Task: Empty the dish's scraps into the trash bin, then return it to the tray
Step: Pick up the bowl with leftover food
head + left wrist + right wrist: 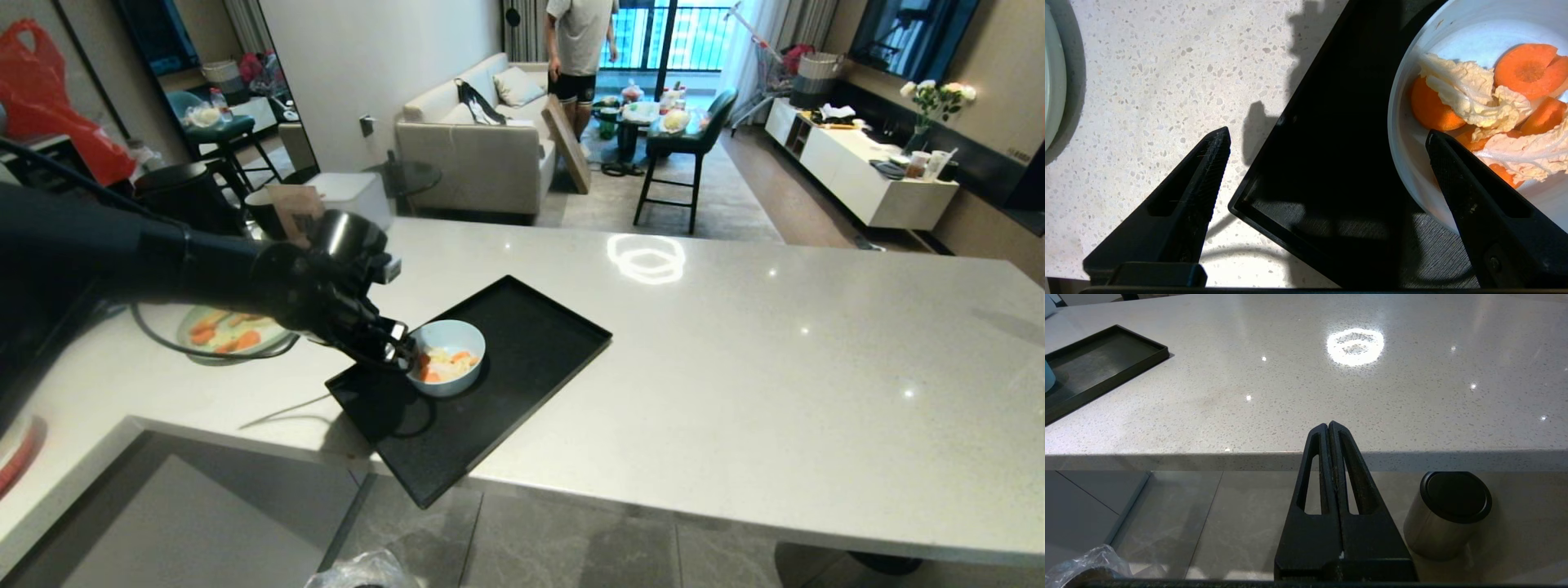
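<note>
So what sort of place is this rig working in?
Most likely a lived-in apartment, at a kitchen counter open to the living room: a sofa, bar chairs by a balcony door, and a low white cabinet along the wall.

The left gripper is covering the near-left rim of the dish in the head view. The wrist view's edge is cutting off part of the dish and part of the scraps. The bin is showing only a crinkled bag edge. The arm is hiding part of the plate.
</note>
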